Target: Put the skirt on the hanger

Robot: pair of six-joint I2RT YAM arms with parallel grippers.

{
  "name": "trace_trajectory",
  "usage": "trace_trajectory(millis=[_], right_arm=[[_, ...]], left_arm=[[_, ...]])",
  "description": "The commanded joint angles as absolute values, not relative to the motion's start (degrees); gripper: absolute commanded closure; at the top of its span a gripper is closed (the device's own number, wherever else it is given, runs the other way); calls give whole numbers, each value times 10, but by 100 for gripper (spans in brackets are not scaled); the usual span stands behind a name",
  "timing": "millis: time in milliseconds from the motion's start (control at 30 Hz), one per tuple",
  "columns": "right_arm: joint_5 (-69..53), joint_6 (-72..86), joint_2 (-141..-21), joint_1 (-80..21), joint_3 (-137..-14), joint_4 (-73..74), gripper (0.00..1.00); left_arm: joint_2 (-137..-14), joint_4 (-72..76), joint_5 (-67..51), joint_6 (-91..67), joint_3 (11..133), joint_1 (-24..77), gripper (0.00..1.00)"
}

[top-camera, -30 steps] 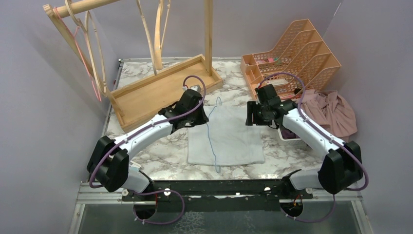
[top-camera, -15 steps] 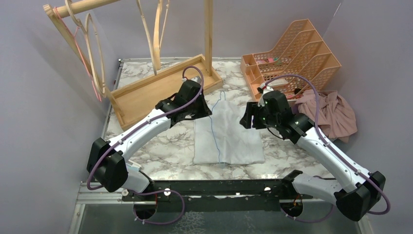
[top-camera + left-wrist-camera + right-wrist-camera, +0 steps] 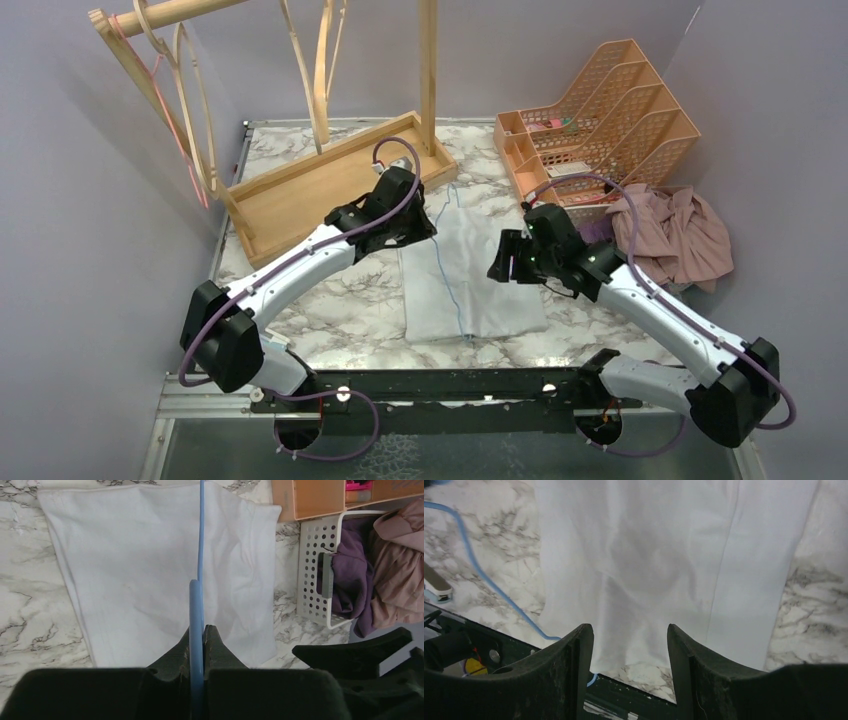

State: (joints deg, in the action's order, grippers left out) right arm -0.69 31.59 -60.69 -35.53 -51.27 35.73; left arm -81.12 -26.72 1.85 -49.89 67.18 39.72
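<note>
Now the skirt (image 3: 470,280) lies flat on the worktop (image 3: 340,300). The left hand (image 3: 197,635) is closed on the thin blue hanger (image 3: 201,540) lying over it, the right hand (image 3: 629,630) hangs open above, and a clothes basket (image 3: 312,570) sits near

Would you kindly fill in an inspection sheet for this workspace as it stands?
Surface: marble table, grey-veined.
Job's things: pale skirt lies flat; thin blue hanger runs lengthwise over it.
Clutter: orange organiser, pink garment, white basket holding purple cloth, wooden rack.
Grippers: left gripper shut on the hanger; right gripper open over the skirt, holding nothing.
Cables: purple cables run along both arms.
Surroundings: plain lilac walls.
</note>
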Motion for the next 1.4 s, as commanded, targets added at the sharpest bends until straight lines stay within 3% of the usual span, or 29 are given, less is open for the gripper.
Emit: trace_trajectory(millis=[0,300,600,833,1367], right_arm=[[9,418,-647,-357,-476,412,41],[42,455,-719,-357,-438,413,42],[-11,458,-747,-357,-415,382,45],[22,402,-689,-357,-468,419,44],[-61,206,-585,-358,-612,434,33]], left_arm=[[-831,-261,80,-487,663,419,100],[-865,-260,138,-514,636,451,100],[-912,-262,163,-545,664,487,100],[-898,-297,182,-533,702,488,100],[-898,-482,153,-499,915,488,100]])
